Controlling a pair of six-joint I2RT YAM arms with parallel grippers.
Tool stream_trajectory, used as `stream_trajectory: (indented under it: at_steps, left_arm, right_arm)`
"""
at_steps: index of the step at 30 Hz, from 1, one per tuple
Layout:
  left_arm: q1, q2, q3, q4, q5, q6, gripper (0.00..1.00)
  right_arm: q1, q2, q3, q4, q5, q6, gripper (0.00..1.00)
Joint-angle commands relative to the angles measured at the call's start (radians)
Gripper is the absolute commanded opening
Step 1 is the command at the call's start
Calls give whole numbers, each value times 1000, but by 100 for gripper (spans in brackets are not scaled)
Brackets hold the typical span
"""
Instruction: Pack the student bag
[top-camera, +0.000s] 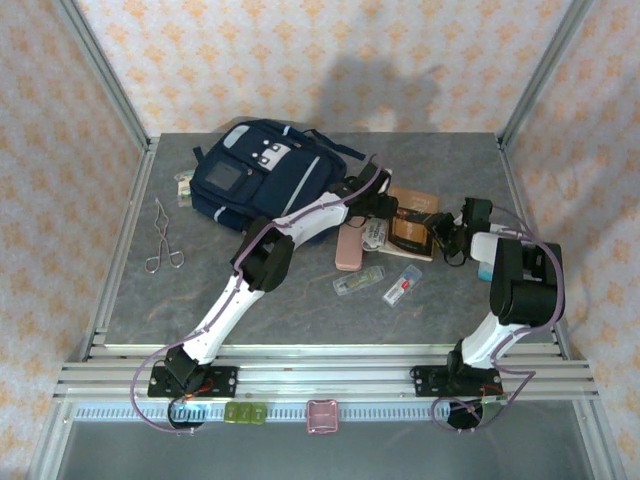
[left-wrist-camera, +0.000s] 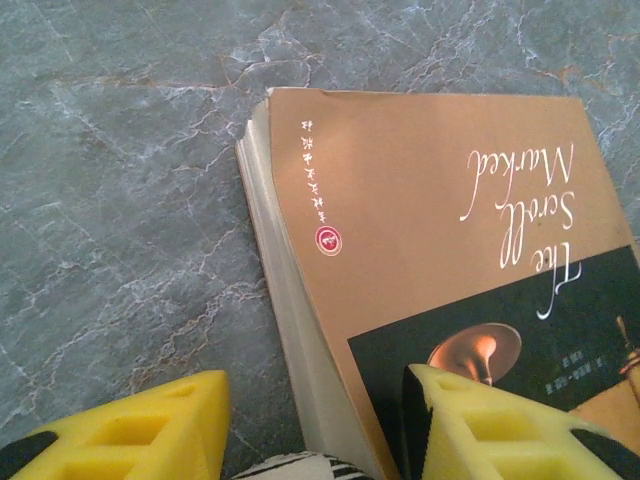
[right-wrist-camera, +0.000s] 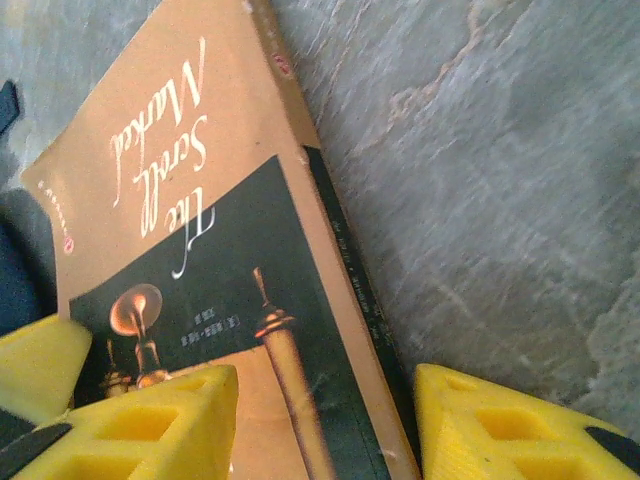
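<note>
The student bag (top-camera: 262, 172) lies left of the left fingers (left-wrist-camera: 130, 430) and right fingers (right-wrist-camera: 500, 420).

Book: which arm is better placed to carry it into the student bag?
Probably left. Left fingers and right fingers each straddle a book edge, but the left arm lies beside the student bag.

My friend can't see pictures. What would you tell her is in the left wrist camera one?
A tan and black book titled The Scroll Marked lies flat on a grey marbled table. The left gripper straddles its page edge, one yellow fingertip over the table and one over the cover.
</note>
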Motion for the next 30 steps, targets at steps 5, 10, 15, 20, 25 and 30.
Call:
stream_trajectory:
  at_steps: [5, 10, 15, 20, 25, 30]
  left_arm:
    - [-27, 50, 18, -10, 106, 6, 40]
    - [-32, 58, 16, -28, 111, 15, 34]
    - [-31, 60, 15, -40, 112, 21, 30]
    - [-32, 60, 12, -45, 116, 26, 28]
    - [-32, 58, 6, -47, 119, 23, 26]
    - [-32, 47, 4, -46, 110, 24, 27]
  right_arm:
    - [39, -53, -25, 144, -217, 27, 46]
    - [32, -96, -66, 284, -289, 99, 46]
    - [31, -124, -116, 417, -320, 157, 45]
    - [41, -40, -103, 415, -327, 168, 46]
    - [67, -22, -79, 323, -234, 115, 46]
    - [56, -103, -54, 201, -142, 55, 47]
